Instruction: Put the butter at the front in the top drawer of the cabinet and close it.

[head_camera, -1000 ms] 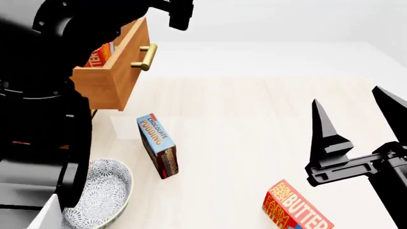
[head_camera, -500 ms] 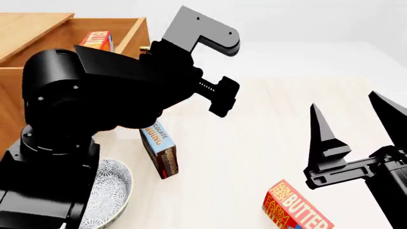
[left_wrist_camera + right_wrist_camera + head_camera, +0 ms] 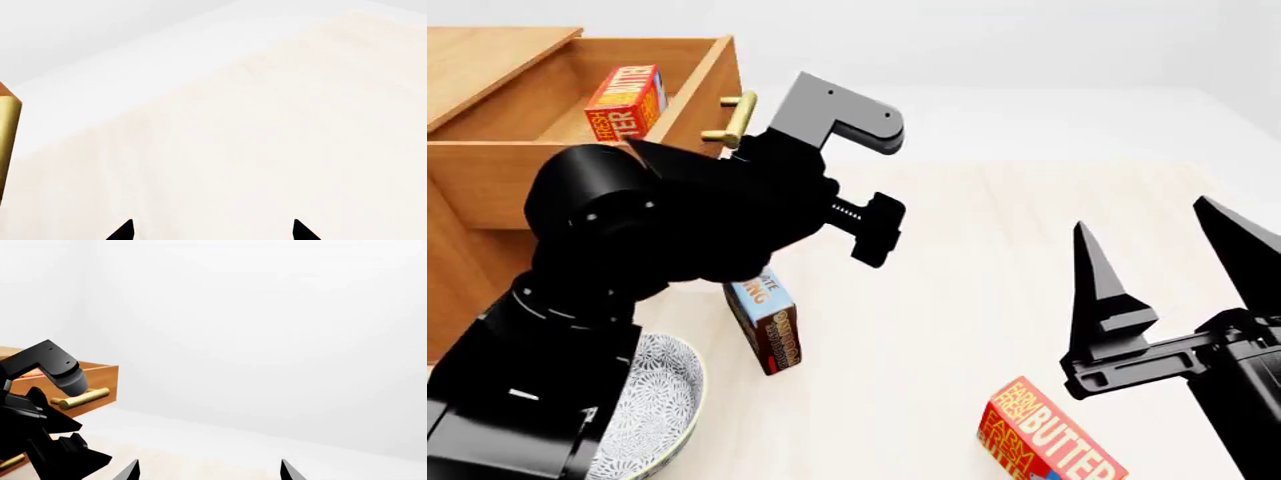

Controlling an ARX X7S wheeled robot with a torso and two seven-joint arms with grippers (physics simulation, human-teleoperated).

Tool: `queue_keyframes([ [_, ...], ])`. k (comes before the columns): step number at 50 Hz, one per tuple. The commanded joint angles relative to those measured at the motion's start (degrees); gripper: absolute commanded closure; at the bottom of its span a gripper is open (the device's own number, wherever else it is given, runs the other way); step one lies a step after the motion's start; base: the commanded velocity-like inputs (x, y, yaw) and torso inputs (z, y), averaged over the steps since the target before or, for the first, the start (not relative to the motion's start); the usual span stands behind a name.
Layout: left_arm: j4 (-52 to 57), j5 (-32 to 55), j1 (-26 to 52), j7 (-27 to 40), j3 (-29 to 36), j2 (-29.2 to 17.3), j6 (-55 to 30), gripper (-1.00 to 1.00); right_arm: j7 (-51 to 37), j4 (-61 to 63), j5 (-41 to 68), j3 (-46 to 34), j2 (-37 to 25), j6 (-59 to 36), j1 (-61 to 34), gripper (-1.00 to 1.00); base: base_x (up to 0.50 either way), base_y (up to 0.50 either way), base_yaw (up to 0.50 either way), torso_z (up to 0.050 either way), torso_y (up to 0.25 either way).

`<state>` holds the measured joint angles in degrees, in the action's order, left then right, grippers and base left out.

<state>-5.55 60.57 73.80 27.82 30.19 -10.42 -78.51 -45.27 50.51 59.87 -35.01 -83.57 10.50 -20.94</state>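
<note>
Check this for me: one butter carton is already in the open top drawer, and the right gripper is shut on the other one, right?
Not quite. In the head view, one butter carton does sit in the open top drawer, but the right gripper is open and empty; the other butter carton lies on the floor below it.

Both arms (image 3: 667,250) raised, right gripper (image 3: 1168,265) jaws spread, empty.

floor (image 3: 961,250): pale cream wood-grain | walls (image 3: 267,315): plain white | light: even, soft
</note>
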Motion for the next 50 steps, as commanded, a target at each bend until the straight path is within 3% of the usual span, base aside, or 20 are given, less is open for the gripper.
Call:
queue_keyframes([
  [1,-4.0,-1.7,-0.7,-0.7,1.0,-1.4,3.0,-1.0,0.1,-0.1,0.1,0.1,0.2,-0.2,0.1,-1.0,0.0,0.0,0.0,0.0,0.0],
  [36,-7.5,-3.0,-1.2,3.2,-1.1,-6.7,5.1,-1.0,-0.7,-0.4,-1.5,-0.3,-1.0,2.4,2.4,-1.0,0.0,0.0,0.0,0.0,0.0],
  [50,-13.8,-5.9,-1.5,4.1,-3.6,-9.7,10.1,-1.0,-0.8,-0.2,-1.3,-0.1,-0.7,2.0,2.4,-1.0,0.0,0.0,0.0,0.0,0.0],
])
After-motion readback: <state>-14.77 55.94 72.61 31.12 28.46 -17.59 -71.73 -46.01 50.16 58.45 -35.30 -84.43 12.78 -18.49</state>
